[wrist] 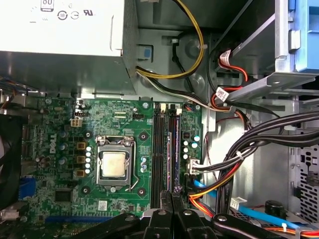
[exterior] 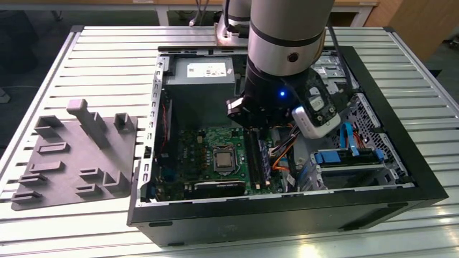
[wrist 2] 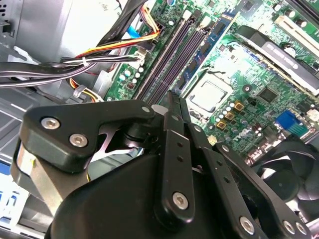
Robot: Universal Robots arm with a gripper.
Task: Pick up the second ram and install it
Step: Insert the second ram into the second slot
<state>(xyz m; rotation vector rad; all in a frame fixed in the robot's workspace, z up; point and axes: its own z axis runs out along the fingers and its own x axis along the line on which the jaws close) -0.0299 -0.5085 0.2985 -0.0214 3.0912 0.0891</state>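
Inside the open computer case (exterior: 401,177), the claw (wrist 2: 174,99) seems shut and empty at the end of a ram (wrist 2: 174,102) stick standing in the motherboard (wrist: 65,144).

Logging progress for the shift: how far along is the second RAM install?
Done: what looks like one RAM stick already stands in the motherboard slots. In hand: the claw hovers inside the case, low over the neighbouring slots, away from the grey tray. Left: I can't tell whether the second stick is seated.

Second ram (wrist: 176,149): dark narrow stick on edge in motherboard socket, lengthwise beside neighbouring slots.
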